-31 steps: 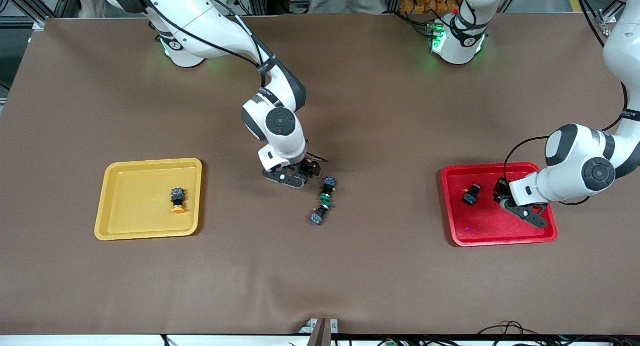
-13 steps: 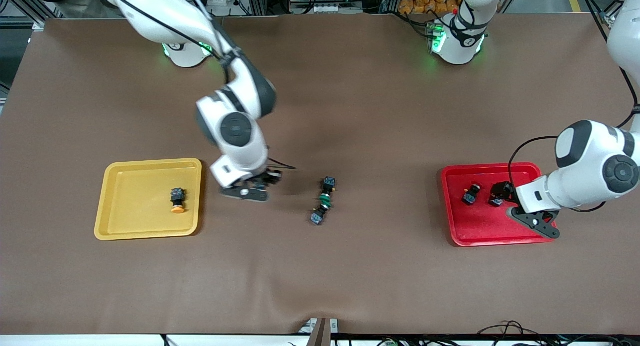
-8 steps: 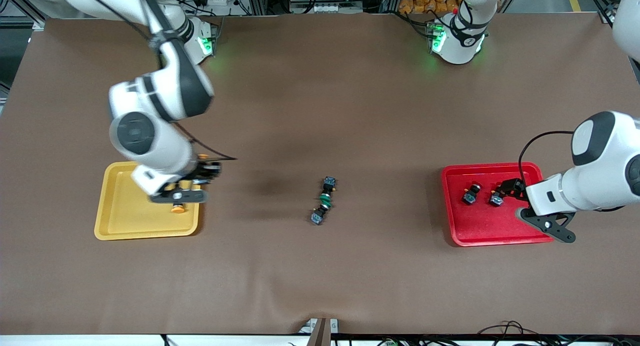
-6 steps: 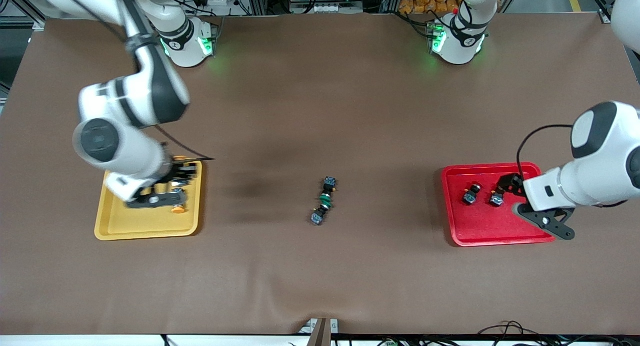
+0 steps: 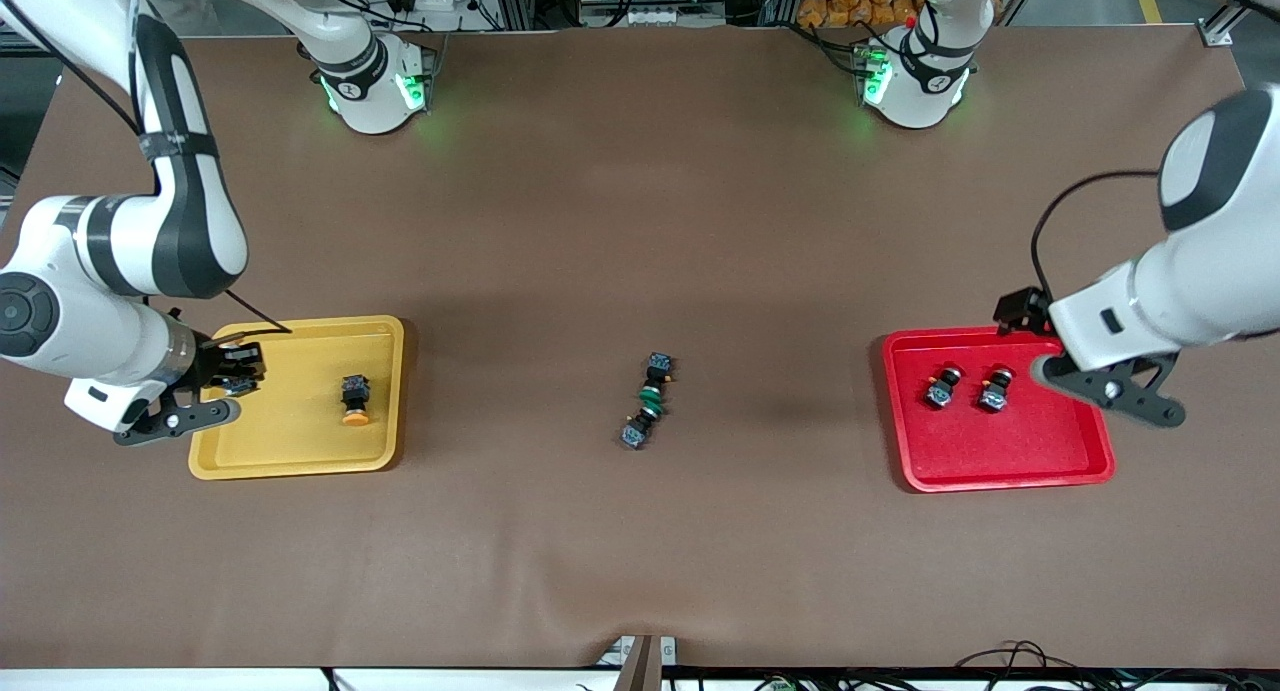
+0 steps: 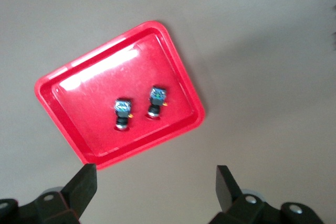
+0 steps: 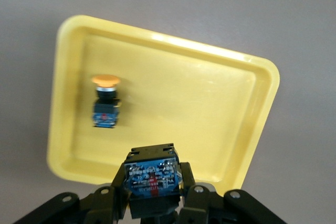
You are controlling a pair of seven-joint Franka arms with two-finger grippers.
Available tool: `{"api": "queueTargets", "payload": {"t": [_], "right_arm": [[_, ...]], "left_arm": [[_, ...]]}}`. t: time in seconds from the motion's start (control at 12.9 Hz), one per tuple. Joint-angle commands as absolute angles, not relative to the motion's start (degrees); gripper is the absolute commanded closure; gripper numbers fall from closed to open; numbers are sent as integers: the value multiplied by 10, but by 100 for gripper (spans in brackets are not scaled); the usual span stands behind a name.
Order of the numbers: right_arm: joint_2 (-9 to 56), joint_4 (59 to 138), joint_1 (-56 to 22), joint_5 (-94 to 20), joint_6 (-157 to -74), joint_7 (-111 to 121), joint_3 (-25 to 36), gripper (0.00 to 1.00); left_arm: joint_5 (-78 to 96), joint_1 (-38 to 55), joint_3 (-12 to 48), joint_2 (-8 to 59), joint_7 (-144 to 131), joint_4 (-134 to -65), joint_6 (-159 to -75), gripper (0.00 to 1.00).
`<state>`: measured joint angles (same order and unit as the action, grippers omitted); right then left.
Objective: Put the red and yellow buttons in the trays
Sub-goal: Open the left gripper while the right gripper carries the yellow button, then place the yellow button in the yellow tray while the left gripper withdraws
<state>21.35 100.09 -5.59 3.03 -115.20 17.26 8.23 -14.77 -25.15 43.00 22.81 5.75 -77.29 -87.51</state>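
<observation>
My right gripper (image 5: 232,369) hangs over the rim of the yellow tray (image 5: 290,436) at the right arm's end of the table. It is shut on a button (image 7: 151,177) whose blue-grey block shows while its cap is hidden. A yellow-capped button (image 5: 353,399) lies in that tray (image 7: 210,103), and it shows in the right wrist view too (image 7: 105,103). My left gripper (image 5: 1018,311) is open and empty, raised above the red tray's (image 5: 1000,461) rim. Two red-capped buttons (image 5: 940,388) (image 5: 993,391) lie side by side in the red tray (image 6: 89,85).
Two green-capped switches (image 5: 655,366) (image 5: 638,429) lie end to end in the middle of the brown table, between the trays. The arm bases stand along the table edge farthest from the front camera.
My right arm swung from mid-table to the yellow tray, carrying its button. My left gripper rose and drew back from the red tray, leaving the second red button there.
</observation>
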Motion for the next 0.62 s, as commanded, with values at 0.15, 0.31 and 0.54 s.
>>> {"api": "queueTargets", "payload": {"t": [0.15, 0.31, 0.54], "right_arm": [[263, 1067, -56, 19, -1272, 181, 83, 100], [284, 1068, -61, -10, -1285, 180, 84, 100], [311, 1068, -64, -48, -1292, 177, 86, 100]], "left_arm": [[-50, -99, 213, 109, 53, -779, -843, 0], [-47, -49, 145, 91, 54, -780, -830, 0], [-23, -23, 77, 68, 34, -807, -810, 0]]}}
